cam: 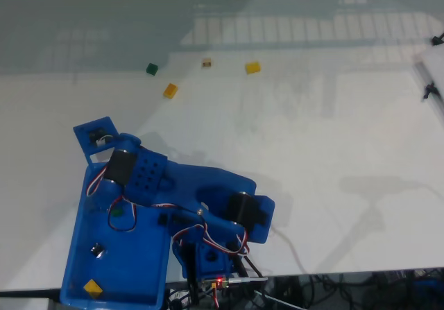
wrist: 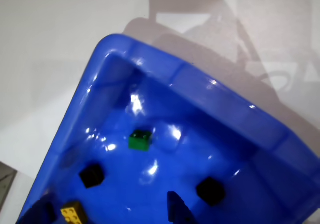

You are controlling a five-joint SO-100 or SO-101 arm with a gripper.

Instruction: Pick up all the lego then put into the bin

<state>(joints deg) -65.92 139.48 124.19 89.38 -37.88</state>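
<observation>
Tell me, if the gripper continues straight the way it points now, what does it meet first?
Probably the bin's bare blue floor, near the green lego. The gripper points down into it; depth is unclear.

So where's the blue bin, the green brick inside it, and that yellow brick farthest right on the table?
blue bin point(wrist: 220, 101): wrist view, on its raised far wall.
green brick point(wrist: 139, 139): wrist view, on its top face.
yellow brick point(cam: 253, 67): fixed view, on its top face.
</observation>
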